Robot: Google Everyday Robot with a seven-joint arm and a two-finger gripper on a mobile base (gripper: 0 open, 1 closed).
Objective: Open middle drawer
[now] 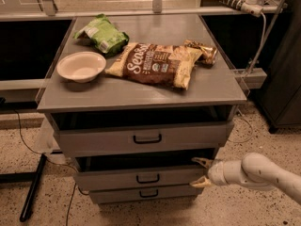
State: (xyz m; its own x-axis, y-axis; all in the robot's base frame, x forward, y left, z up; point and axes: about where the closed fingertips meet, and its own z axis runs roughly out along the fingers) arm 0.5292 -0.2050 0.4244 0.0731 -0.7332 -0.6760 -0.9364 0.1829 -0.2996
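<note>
The middle drawer [141, 178] is a grey flat front with a small black bar handle [147, 178], set between the wider top drawer [141, 139] and the narrower bottom drawer [141, 193]. It stands a little out from the cabinet, with a dark gap above it. My gripper [200, 172] is at the right end of the middle drawer's front, reaching in from the right on a white arm [254, 172]. Its two tan fingers [202, 162] are spread apart, one above and one below, holding nothing.
On the cabinet top [141, 95] lie a white bowl [81, 66], a green bag [102, 35], a brown chip bag [155, 64] and a small snack packet [202, 52]. The top drawer also stands partly out. A black bar [33, 187] and cables lie on the floor at the left.
</note>
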